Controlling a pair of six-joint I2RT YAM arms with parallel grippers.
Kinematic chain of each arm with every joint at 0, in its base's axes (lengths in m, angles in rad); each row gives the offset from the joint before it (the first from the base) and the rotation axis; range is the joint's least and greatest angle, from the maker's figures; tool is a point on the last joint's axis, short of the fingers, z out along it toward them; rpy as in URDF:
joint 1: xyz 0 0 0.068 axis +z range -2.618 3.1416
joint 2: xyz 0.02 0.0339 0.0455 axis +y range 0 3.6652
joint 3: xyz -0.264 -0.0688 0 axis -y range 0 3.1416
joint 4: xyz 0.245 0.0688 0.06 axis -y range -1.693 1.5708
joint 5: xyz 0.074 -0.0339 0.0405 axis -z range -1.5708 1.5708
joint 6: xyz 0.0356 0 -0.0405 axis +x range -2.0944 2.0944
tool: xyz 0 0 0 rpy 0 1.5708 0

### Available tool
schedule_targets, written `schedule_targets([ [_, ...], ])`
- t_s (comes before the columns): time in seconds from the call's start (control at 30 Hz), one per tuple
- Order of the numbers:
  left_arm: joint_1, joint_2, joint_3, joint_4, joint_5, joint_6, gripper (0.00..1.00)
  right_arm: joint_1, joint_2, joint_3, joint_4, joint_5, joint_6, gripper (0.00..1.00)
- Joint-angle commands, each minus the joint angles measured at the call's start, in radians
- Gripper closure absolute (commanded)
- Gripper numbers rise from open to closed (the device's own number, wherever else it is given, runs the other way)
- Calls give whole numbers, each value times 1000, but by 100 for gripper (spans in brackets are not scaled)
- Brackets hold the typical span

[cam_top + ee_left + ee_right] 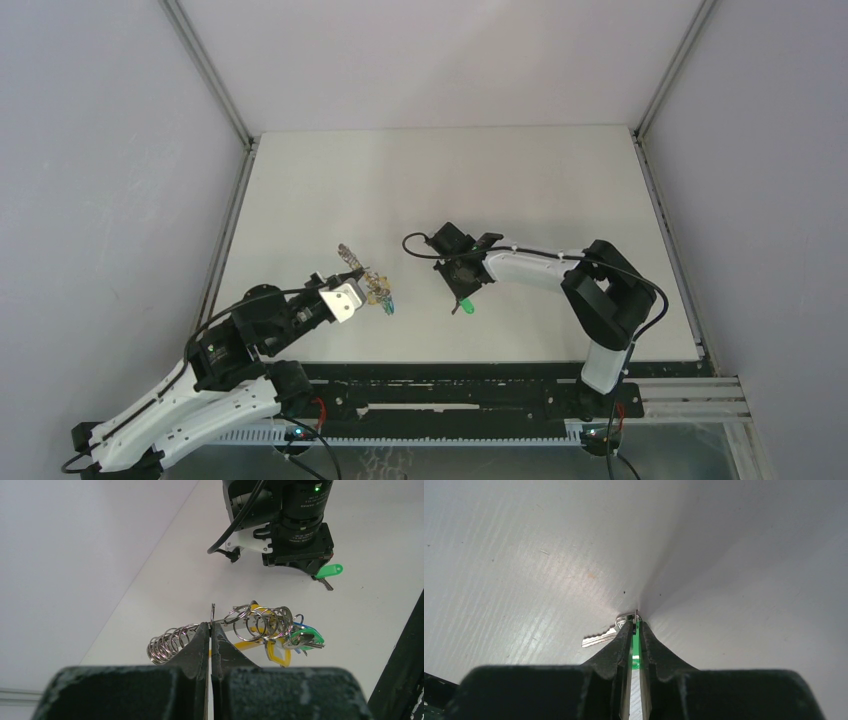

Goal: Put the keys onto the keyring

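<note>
**Top external view: each gripper pinches its own piece, key and keyring apart**

The left gripper [347,299] sits left of centre over the white tabletop [450,180], with the keyring [371,281] at its tips. The right gripper [463,293] points down near the middle of the tabletop with a green key [466,306] at its tips. The two grippers are near each other but do not touch, and a strip of bare tabletop lies between key and keyring.

In the left wrist view, the left gripper [211,630] has its fingers pressed together on a thin metal part of the keyring [260,620]; a sliver of wire stands up just above the fingertips. To the left of the grip hangs a tight coil of split rings [167,642]. To the right runs a looser run of rings carrying a curved yellow band [277,654] and a small bunch of keys [307,637] with green and blue heads. Beyond, the right gripper [320,572] shows the green key [330,571] sticking out to its right.

In the right wrist view, the right gripper [636,627] is clamped on the green key's plastic head [637,647], which fills the narrow slot between the fingers. The silvery blade [599,639] juts out to the left, close over the tabletop [524,555]; I cannot tell whether it touches.
</note>
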Motion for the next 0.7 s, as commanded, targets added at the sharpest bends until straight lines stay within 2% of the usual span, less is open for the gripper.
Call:
schedule_targets([
  [0.0,7,5,-24,73,15,-17,100,7,2,47,-1,1,12,94],
  [0.17,8,5,-24,73,18,-16,100,7,20,49,-9,12,13,100],
  [0.4,10,4,-24,73,25,-17,100,9,16,49,-18,8,14,100],
  [0.67,10,2,-24,73,28,-17,100,13,23,49,-24,0,11,95],
])
